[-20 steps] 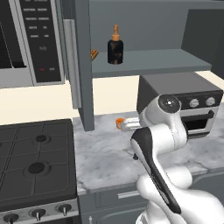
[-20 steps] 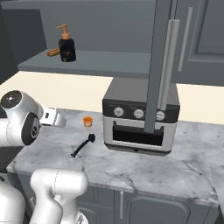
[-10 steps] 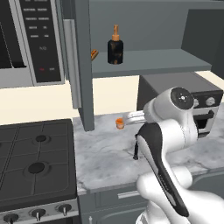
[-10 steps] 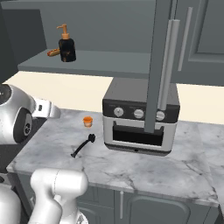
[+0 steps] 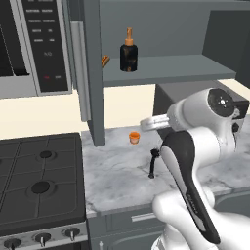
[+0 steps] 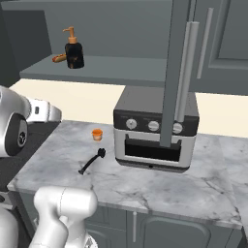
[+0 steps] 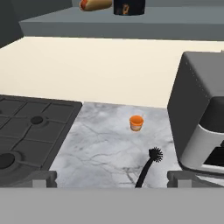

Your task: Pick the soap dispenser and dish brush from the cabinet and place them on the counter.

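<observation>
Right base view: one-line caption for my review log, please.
Dish brush lies on the marble counter; soap dispenser stands on the cabinet shelf.

You have the soap dispenser (image 5: 129, 52) on the cabinet (image 5: 195, 68) shelf, a hot dog (image 6: 58, 58) just beside it. On the counter (image 6: 145, 186) below: dish brush (image 6: 91, 162), small cup (image 6: 97, 134) behind it, toaster oven (image 6: 155, 131) to their right, stove (image 5: 39, 180) to their left.

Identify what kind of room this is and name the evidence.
A rendered kitchen: a black gas stove beside a marble counter, a toaster oven on it, and a wall cabinet holding a soap dispenser.
</observation>
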